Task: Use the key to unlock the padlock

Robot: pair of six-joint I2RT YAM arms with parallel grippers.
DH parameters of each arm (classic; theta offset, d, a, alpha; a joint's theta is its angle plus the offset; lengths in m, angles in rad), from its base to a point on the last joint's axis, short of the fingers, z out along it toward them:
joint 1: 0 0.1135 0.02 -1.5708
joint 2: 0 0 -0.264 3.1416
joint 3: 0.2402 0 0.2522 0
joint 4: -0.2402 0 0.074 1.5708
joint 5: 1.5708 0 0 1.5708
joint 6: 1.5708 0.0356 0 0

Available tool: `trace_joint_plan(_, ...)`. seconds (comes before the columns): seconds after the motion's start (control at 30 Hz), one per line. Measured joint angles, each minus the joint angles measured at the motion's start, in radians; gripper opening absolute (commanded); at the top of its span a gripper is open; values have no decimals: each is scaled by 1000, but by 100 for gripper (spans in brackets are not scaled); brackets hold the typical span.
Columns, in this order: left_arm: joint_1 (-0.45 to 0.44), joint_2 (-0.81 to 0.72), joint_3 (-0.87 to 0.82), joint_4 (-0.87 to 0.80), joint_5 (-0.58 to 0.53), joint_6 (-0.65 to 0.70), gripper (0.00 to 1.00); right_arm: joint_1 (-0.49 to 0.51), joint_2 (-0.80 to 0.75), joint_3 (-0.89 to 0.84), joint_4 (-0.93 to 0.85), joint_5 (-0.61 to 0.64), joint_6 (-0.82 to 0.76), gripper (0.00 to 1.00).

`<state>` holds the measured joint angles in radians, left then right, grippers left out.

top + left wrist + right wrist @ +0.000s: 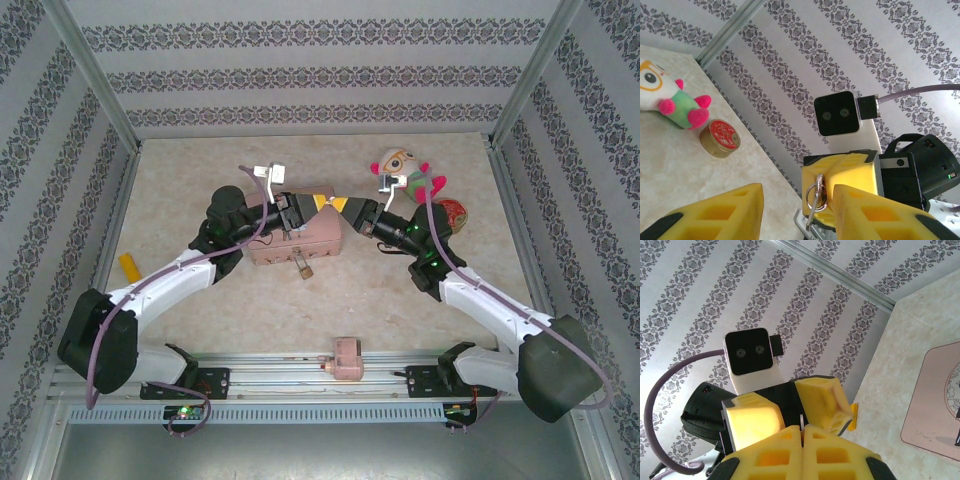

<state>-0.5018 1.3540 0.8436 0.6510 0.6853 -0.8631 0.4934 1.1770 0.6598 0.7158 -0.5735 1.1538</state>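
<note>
Nearest the arm bases, the padlock (pixel 304 269) lies on the tabletop (pixel 400 310) right against the near side of the pink tin (pixel 290 243), roughly midway between the left and right edges, with nothing gripping it. Beyond it, above the tin's far right corner, the two end effectors meet tip to tip. The right end effector (pixel 344 205) has its fingers pressed together, pinching the key (pixel 811 212) at its ring end, so the blade hangs down beside the silver ring (pixel 816 199). The left end effector (pixel 321 203) is partly open, its fingers (pixel 720 212) either side of the key and not touching it. The step in hand looks like a mid-air handover or regrip of the key, and the lock is not yet approached. Next, the left one would need to close squarely on the key, or drop to steady the padlock, which lies nearer the bases than both
</note>
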Motion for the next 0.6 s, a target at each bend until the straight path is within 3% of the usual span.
trace_joint_plan(0.33,0,6,-2,58,40,-36,23,0,20,0,33,-3,4,0)
trace_joint_plan(0.6,0,6,-15,69,48,-38,26,0,20,0,38,-3,10,0)
